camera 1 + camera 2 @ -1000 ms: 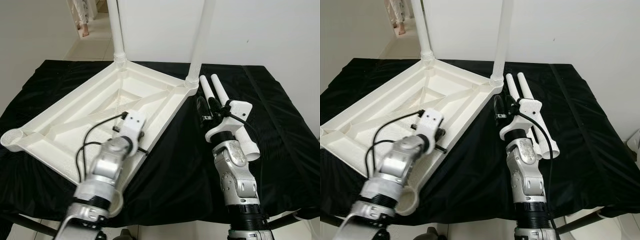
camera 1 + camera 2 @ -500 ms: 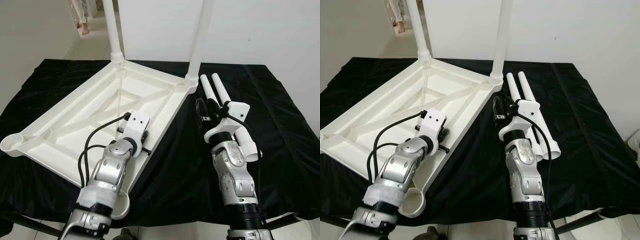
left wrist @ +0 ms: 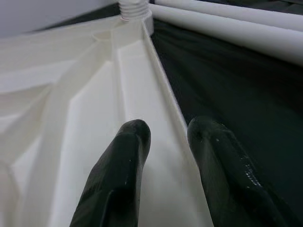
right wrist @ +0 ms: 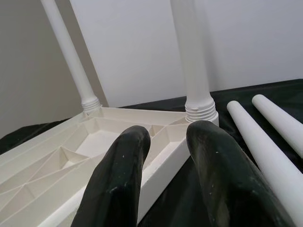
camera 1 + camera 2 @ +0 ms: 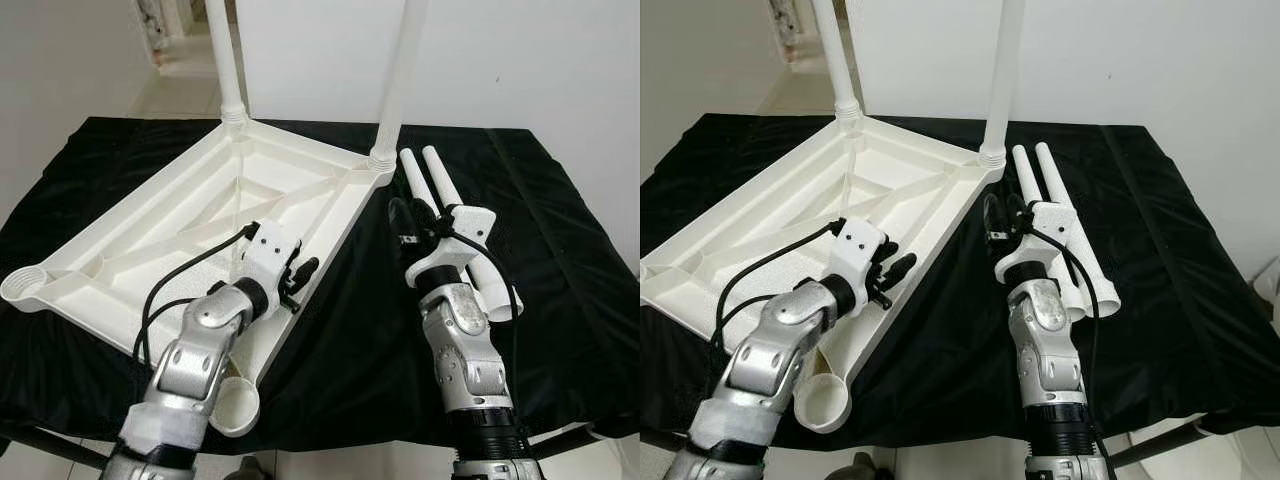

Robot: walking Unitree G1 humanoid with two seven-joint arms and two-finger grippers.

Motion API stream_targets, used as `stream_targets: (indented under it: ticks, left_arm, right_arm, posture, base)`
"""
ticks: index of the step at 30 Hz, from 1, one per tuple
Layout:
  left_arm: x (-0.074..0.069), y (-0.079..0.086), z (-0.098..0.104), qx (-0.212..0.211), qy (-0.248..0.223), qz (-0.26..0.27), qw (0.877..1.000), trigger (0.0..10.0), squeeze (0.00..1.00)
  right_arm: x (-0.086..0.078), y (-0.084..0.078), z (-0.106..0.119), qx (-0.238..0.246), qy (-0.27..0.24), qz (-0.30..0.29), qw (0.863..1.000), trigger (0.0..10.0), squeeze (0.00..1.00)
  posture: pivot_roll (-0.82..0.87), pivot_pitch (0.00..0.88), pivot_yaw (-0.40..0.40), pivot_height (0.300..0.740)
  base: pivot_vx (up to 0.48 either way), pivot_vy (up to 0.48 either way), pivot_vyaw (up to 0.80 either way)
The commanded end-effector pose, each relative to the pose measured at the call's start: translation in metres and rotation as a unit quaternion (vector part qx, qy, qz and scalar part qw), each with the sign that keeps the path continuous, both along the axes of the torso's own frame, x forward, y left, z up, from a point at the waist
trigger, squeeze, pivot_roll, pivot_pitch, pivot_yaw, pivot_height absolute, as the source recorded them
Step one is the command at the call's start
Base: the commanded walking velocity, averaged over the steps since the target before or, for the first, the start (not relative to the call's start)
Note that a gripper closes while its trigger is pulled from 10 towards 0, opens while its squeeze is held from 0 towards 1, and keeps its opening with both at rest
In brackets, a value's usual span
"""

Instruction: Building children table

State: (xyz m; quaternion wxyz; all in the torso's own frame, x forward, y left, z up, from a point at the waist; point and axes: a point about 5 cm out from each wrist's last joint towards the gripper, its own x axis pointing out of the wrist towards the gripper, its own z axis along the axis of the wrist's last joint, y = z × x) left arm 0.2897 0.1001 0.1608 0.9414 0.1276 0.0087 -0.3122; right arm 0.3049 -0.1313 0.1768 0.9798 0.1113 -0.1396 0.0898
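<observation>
An upturned white tabletop (image 5: 190,230) is seen lying on a black-draped table (image 5: 560,250), two legs already screwed in upright at its far corners. The left gripper (image 5: 300,275) is held over the tabletop's near right rim, fingers (image 3: 124,156) parted (nothing between them). The right gripper (image 5: 408,215), also open, hovers beside that rim, next to two loose legs (image 5: 455,225).

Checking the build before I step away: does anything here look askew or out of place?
The upturned white tabletop lies skewed across the black-draped table, its near corner socket close to the front edge. Two legs stand screwed in; two more lie loose beside the right gripper. Nothing looks damaged.
</observation>
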Motion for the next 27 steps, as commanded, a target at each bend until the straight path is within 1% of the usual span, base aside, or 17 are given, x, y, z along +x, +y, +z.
stream_targets:
  ticks: [1,3,4,6,7,8,10,12,13,14,16,20,21,24,25,26,27]
  left_arm:
    - [-0.004,0.002,0.002,0.007,-0.016,-0.013,1.0,10.0,0.0]
    - [-0.007,0.007,0.003,0.013,-0.024,-0.019,0.999,10.0,0.0]
    - [-0.009,0.011,0.003,0.02,-0.029,-0.02,0.999,10.0,0.0]
    - [-0.014,0.027,-0.001,0.047,-0.039,-0.024,0.998,10.0,0.0]
    - [-0.014,0.027,-0.001,0.047,-0.039,-0.024,0.998,10.0,0.0]
    - [-0.017,0.041,-0.003,0.06,-0.044,-0.018,0.997,10.0,0.0]
    - [-0.017,0.041,-0.003,0.06,-0.044,-0.018,0.997,10.0,0.0]
    - [-0.018,0.051,-0.003,0.064,-0.045,-0.02,0.997,10.0,0.0]
    - [-0.018,0.051,-0.003,0.064,-0.045,-0.02,0.997,10.0,0.0]
    - [-0.02,0.055,-0.002,0.063,-0.043,-0.026,0.997,10.0,0.0]
    - [-0.02,0.055,-0.002,0.063,-0.043,-0.026,0.997,10.0,0.0]
    - [-0.034,0.079,-0.003,0.086,-0.02,-0.093,0.992,10.0,0.0]
    - [-0.034,0.079,-0.003,0.086,-0.02,-0.093,0.992,10.0,0.0]
    - [-0.04,0.091,-0.001,0.09,-0.006,-0.122,0.989,10.0,0.0]
    - [-0.042,0.095,-0.002,0.102,-0.005,-0.133,0.986,10.0,0.0]
    - [-0.042,0.095,-0.002,0.102,-0.005,-0.133,0.986,10.0,0.0]
    - [-0.044,0.1,-0.004,0.116,0.003,-0.144,0.983,10.0,0.0]
  right_arm:
    - [0.0,0.002,-0.002,-0.005,0.0,0.004,1.0,10.0,0.0]
    - [0.0,0.002,-0.002,-0.005,0.0,0.004,1.0,10.0,0.0]
    - [0.0,0.002,-0.002,-0.006,0.001,0.005,1.0,10.0,0.0]
    - [0.0,0.001,-0.003,-0.008,0.002,0.005,1.0,10.0,0.0]
    - [0.0,0.001,-0.003,-0.008,0.002,0.005,1.0,10.0,0.0]
    - [-0.001,0.001,-0.004,-0.009,0.003,0.006,1.0,10.0,0.0]
    - [-0.001,0.001,-0.004,-0.009,0.003,0.006,1.0,10.0,0.0]
    - [-0.002,0.0,-0.005,-0.011,0.004,0.006,1.0,10.0,0.0]
    - [-0.002,0.0,-0.005,-0.011,0.004,0.006,1.0,10.0,0.0]
    - [-0.003,-0.001,-0.006,-0.013,0.005,0.006,1.0,10.0,0.0]
    - [-0.003,-0.001,-0.006,-0.013,0.005,0.006,1.0,10.0,0.0]
    - [-0.007,-0.008,-0.01,-0.017,0.011,-0.006,1.0,10.0,0.0]
    - [-0.007,-0.008,-0.01,-0.017,0.011,-0.006,1.0,10.0,0.0]
    - [-0.009,-0.01,-0.012,-0.019,0.013,-0.008,1.0,10.0,0.0]
    - [-0.01,-0.01,-0.013,-0.02,0.015,-0.009,1.0,10.0,0.0]
    - [-0.01,-0.01,-0.013,-0.02,0.015,-0.009,1.0,10.0,0.0]
    - [-0.01,-0.011,-0.014,-0.021,0.016,-0.009,1.0,10.0,0.0]
  posture:
    - [0.09,0.0,0.0,0.74]
    - [0.09,0.0,-0.002,0.74]
    - [0.09,0.0,-0.003,0.74]
    - [0.09,0.0,-0.008,0.74]
    - [0.09,0.0,-0.008,0.74]
    - [0.09,0.002,-0.009,0.74]
    - [0.09,0.002,-0.009,0.74]
    - [0.09,0.006,-0.008,0.74]
    - [0.09,0.006,-0.008,0.74]
    - [0.09,0.007,-0.009,0.74]
    - [0.09,0.007,-0.009,0.74]
    - [0.09,0.019,0.002,0.74]
    - [0.09,0.019,0.002,0.74]
    - [0.09,0.026,0.005,0.74]
    - [0.1,0.033,0.005,0.74]
    - [0.1,0.033,0.005,0.74]
    - [0.1,0.034,0.006,0.74]
  base:
    - [0.0,0.0,0.0]
    - [0.0,0.0,0.0]
    - [0.0,0.0,0.0]
    - [0.0,0.0,0.0]
    - [0.0,0.0,0.0]
    - [0.0,0.0,0.0]
    - [0.0,0.0,0.0]
    - [0.0,0.0,0.0]
    - [0.0,0.0,0.0]
    - [0.0,0.0,0.0]
    - [0.0,0.0,0.0]
    - [0.0,0.0,0.0]
    - [0.0,0.0,0.0]
    - [0.0,0.0,0.0]
    - [0.0,0.0,0.0]
    - [0.0,0.0,0.0]
    - [0.0,0.0,0.0]
